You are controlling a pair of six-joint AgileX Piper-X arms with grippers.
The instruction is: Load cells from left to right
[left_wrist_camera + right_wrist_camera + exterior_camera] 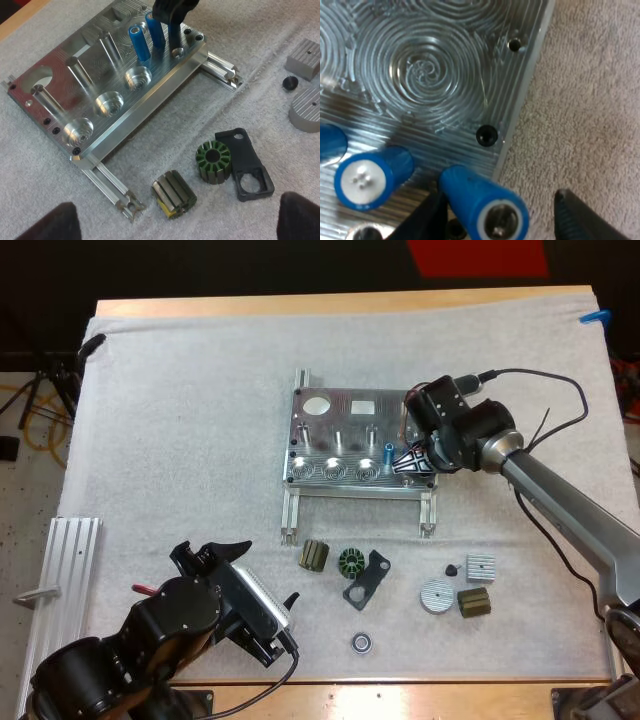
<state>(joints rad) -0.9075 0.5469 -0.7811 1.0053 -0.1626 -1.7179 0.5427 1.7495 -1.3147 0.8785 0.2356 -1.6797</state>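
right gripper (pixel 498 196) fingers apart around a tilted blue cell (pixel 480 200) at the right end of the fixture (pixel 340 415), not clamping it, so it could topple instead of seating; left gripper (pixel 212 550) spread, empty.

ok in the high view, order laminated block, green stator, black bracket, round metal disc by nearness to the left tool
From the left tool:
1. laminated block, to its right
2. green stator, beside the block
3. black bracket, against the stator
4. round metal disc, farthest right
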